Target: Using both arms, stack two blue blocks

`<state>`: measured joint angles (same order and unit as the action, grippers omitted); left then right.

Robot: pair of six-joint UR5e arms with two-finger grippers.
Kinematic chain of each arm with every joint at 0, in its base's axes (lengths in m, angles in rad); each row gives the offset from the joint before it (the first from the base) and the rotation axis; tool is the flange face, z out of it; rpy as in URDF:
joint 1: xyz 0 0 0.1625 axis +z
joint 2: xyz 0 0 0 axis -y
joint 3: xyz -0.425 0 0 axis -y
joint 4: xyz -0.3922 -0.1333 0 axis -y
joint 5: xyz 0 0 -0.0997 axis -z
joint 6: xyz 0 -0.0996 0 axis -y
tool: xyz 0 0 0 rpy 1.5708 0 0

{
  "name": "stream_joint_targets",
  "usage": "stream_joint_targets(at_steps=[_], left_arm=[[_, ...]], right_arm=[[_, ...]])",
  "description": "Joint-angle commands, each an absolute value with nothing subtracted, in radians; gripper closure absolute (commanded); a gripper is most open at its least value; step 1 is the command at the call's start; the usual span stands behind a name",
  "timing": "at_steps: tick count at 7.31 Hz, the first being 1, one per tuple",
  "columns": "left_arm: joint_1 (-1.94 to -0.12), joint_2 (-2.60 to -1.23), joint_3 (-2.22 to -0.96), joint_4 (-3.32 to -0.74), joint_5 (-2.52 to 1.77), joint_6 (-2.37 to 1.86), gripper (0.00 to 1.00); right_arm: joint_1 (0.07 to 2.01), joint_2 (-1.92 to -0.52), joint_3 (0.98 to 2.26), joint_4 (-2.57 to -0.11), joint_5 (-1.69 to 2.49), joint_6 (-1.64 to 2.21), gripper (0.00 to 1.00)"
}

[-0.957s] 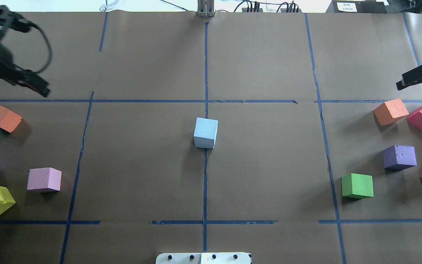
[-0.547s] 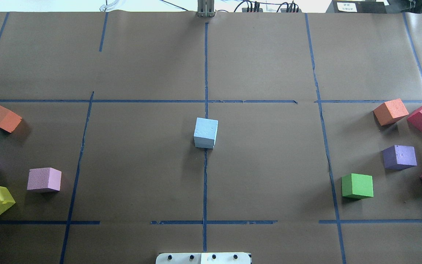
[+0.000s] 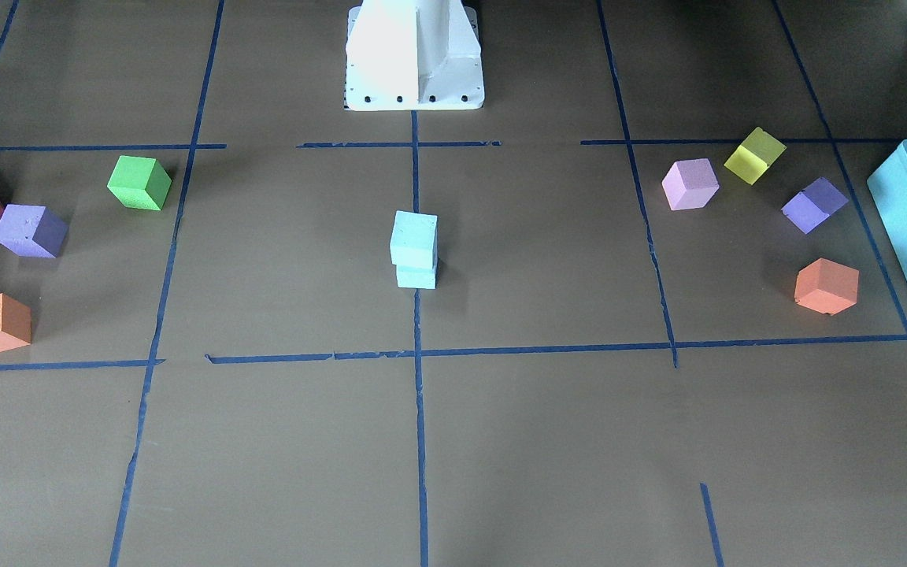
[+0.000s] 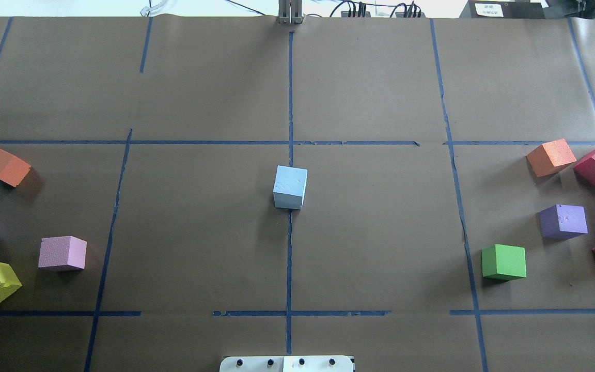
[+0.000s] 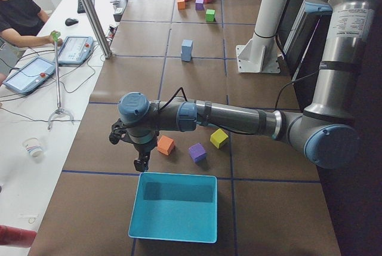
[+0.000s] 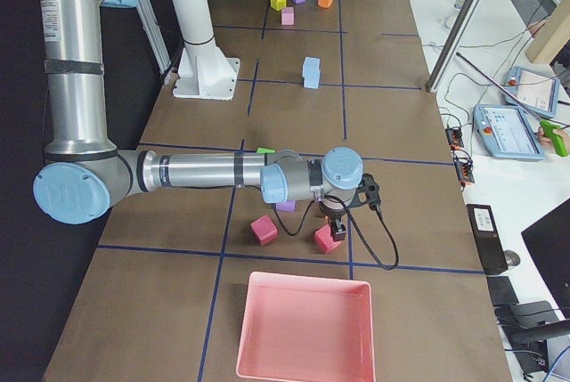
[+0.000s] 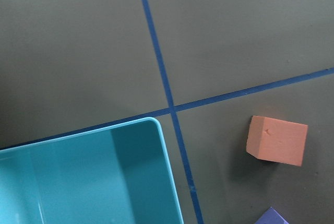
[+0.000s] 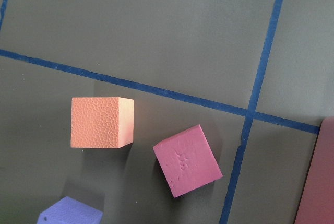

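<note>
Exterior front-facing view: the upper blue block (image 3: 413, 236) sits on the lower blue block (image 3: 416, 277) at the table's centre, slightly offset, with no arm near, so the stack looks finished. Left gripper (image 5: 141, 162) hangs by the teal box (image 5: 173, 214), right gripper (image 6: 337, 236) near a red cube (image 6: 264, 229). Whether either is released or clenched, I cannot tell.

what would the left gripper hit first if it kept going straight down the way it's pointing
Most likely the bare table by the tape cross, just outside the bin. The left gripper points straight down there, with the orange cube off to one side. Depth is unclear, so it could clip the rim.
</note>
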<state>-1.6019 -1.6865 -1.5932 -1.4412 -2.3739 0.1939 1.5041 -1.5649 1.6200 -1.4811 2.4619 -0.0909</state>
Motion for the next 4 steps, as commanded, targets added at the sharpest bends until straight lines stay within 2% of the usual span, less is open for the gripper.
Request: stream_joint_targets(at_steps=[1, 4], left_arm=[[-1.559, -1.68, -1.579, -1.456, -2.378, 0.164, 0.0], [-1.555, -1.668, -1.589, -1.483, -2.375, 0.175, 0.0]], right_arm=[[1.487, -1.554, 1.624, -1.509, 2.459, -0.118, 0.0], [1.482, -1.568, 1.653, -1.508, 2.448, -0.118, 0.0]])
